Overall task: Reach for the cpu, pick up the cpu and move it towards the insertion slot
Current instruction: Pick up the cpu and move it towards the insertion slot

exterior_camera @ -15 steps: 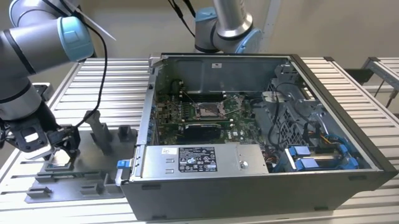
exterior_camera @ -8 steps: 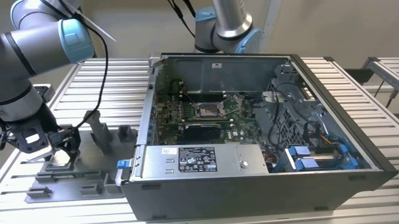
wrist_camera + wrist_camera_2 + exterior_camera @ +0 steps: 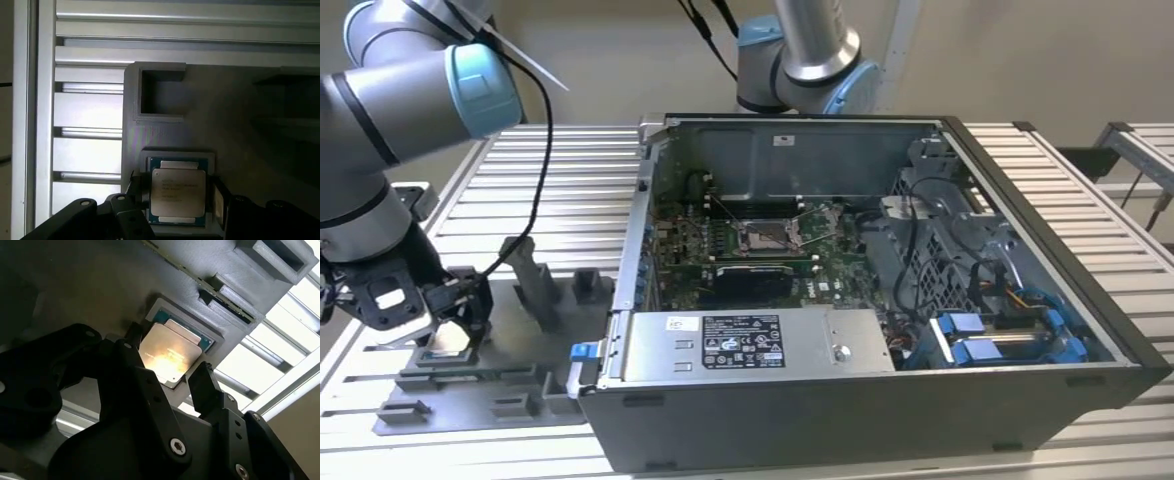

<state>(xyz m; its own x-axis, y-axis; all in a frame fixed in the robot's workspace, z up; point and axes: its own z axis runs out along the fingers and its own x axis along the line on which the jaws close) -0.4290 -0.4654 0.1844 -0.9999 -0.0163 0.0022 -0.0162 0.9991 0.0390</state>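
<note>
The gripper (image 3: 438, 318) of a robot arm hangs low over a grey fixture tray (image 3: 507, 395) on the slatted table (image 3: 560, 180) at the exterior view's left, beside an open computer case (image 3: 881, 400). In both wrist views the cpu (image 3: 178, 191) lies flat in the tray's square recess, silvery top face up, with the black fingers (image 3: 202, 382) standing one on each side of it. The jaws are parted a little wider than the chip, close to its edges but, by the look of the first wrist view, not clamped on it. The insertion slot (image 3: 767, 236), with its shiny frame and thin wire levers, sits on the board inside the case, well apart from the tray. The likely trouble lies in the grip. The chip is thin and far smaller than the gripper, so a closure that lands off-centre or catches the recess rim could cock it in its seat or let it slip on the lift. A low carry (the case wall stands between tray and socket) could knock it loose, and a snag on the levers would spoil the approach.
</note>
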